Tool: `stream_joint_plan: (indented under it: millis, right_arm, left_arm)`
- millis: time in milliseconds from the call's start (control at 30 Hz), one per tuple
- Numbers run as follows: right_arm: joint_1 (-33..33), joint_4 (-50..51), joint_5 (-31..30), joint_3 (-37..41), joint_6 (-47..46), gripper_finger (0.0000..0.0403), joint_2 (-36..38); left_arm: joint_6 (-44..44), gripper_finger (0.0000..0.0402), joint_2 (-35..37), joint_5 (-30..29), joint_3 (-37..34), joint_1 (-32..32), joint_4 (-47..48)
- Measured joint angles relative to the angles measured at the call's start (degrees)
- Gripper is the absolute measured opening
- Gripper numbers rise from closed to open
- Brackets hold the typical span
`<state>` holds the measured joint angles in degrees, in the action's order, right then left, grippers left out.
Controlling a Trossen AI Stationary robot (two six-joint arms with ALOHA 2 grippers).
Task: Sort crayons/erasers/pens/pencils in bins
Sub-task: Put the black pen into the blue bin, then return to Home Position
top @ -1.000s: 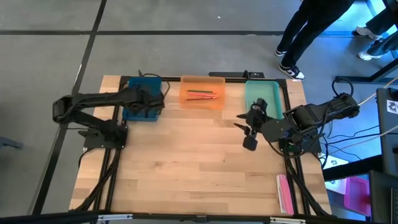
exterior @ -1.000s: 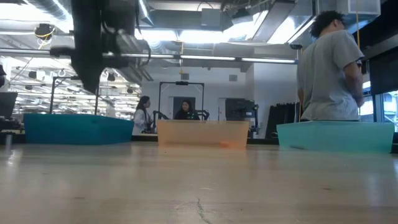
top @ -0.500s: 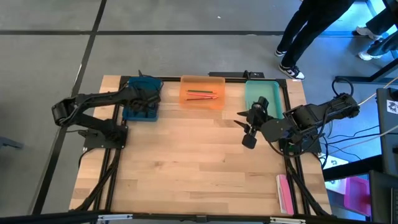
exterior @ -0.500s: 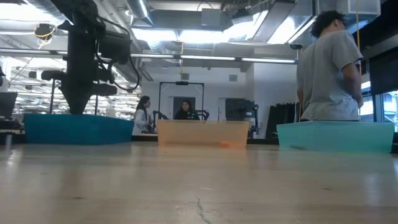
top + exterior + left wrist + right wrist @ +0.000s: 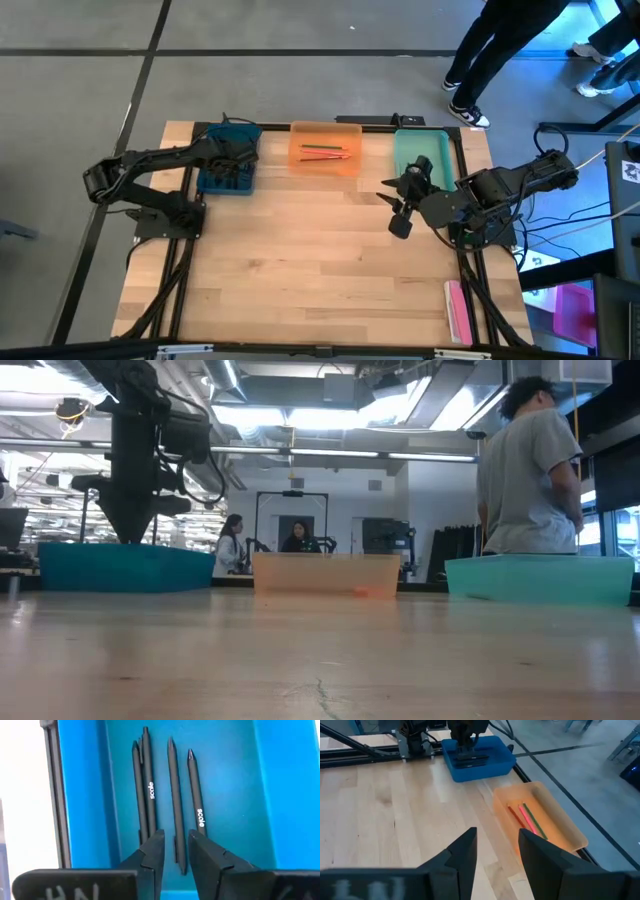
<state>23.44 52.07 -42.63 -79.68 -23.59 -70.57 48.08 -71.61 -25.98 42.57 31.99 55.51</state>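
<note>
I logged three bins along the worktop's far edge: teal-blue bin (image 5: 228, 160) held four black pens (image 5: 172, 800) lying parallel; orange bin (image 5: 325, 147) held red and green sticks (image 5: 526, 818); mint bin (image 5: 420, 155).

Bright overhead ceiling lights, blurred low-view foreground.

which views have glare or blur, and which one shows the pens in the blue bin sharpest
Low view: bright ceiling lights flare, the near table is soft. Right wrist view: its own fingers blur at the edge. Left wrist view: sharpest, evenly lit black pens in the blue bin, white lettering readable.
</note>
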Motion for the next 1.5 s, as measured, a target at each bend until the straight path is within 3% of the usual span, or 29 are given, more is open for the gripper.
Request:
stream_joint_plan:
  millis: [167,267,367,533,667,933,1167,1300,1500]
  right_arm:
    - [0.0,0.0,-2.7,0.0,-0.4,0.0149,0.0]
    - [-0.6,0.0,-3.4,0.0,-0.1,0.0141,0.3]
    - [-1.5,1.3,-3.2,0.0,1.3,0.0112,1.1]
    - [-4.0,6.1,-1.0,0.1,1.3,0.0023,3.7]
    - [-6.4,5.8,3.4,3.2,2.4,0.0011,7.9]
    - [-10.6,-9.4,11.9,20.1,3.0,0.0007,22.1]
    - [-12.7,-26.6,20.6,35.6,4.9,0.0004,35.0]
    - [-13.7,-31.4,23.0,41.1,6.3,0.0003,41.7]
    - [-14.3,-31.8,23.4,46.3,4.8,0.0003,51.7]
  left_arm:
    - [-4.9,0.0077,0.0,-0.3,0.0,0.0,0.0]
    - [-9.2,0.0056,0.0,-0.1,0.0,0.0,0.1]
    - [-13.4,0.0014,0.1,0.3,0.3,0.0,0.1]
    - [-20.6,0.0002,2.4,3.0,0.3,0.0,-2.5]
    - [-27.1,0.0000,6.9,10.1,0.3,0.0,-8.0]
    - [-41.9,0.0000,17.2,23.9,-0.3,-0.1,-24.7]
    - [-44.2,0.0000,23.4,29.6,-0.4,-0.1,-26.6]
    - [-45.7,0.0000,26.4,31.8,-1.2,-0.1,-27.3]
    - [-42.1,0.0000,34.4,34.7,-11.3,0.8,-38.8]
